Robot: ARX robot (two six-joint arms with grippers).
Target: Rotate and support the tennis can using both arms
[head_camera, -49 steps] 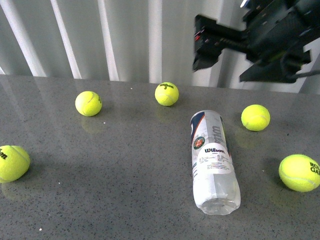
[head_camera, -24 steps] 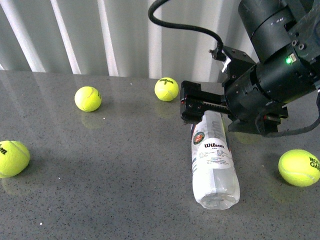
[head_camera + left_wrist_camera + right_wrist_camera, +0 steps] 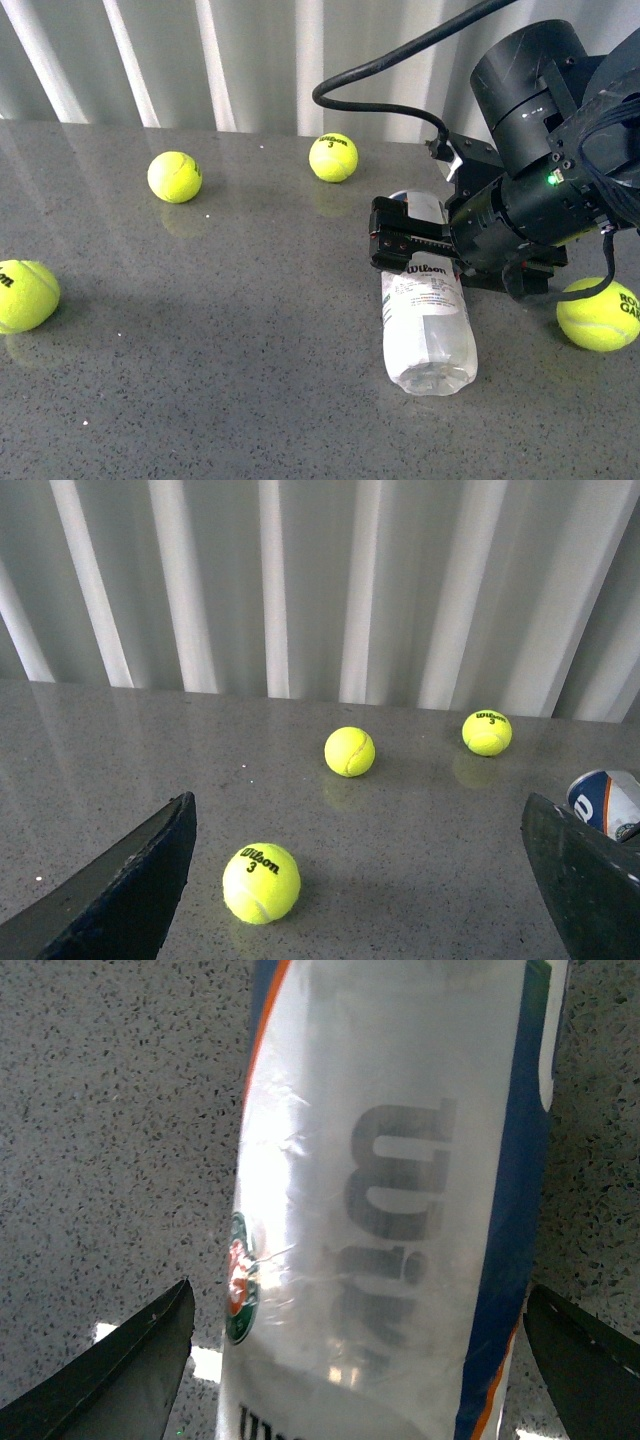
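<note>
In the front view the tennis can (image 3: 428,320) lies on the table (image 3: 200,330) at centre right, its long axis running up-down, with the right pincer (image 3: 408,236) astride its upper half; the left wrist view shows the left pincer (image 3: 358,820) wide, empty and farther off, with the can at the right edge; in the right wrist view the can sits mid-frame between wide, untouching jaws.

The right arm (image 3: 530,200) is down now from high over the tabletop's (image 3: 200,350) far right corner, where it hung earlier. Its tool (image 3: 398,236) now sits low across the labelled far half of the tennis can (image 3: 430,330), fingers (image 3: 130,1370) spread wide on either side.
</note>
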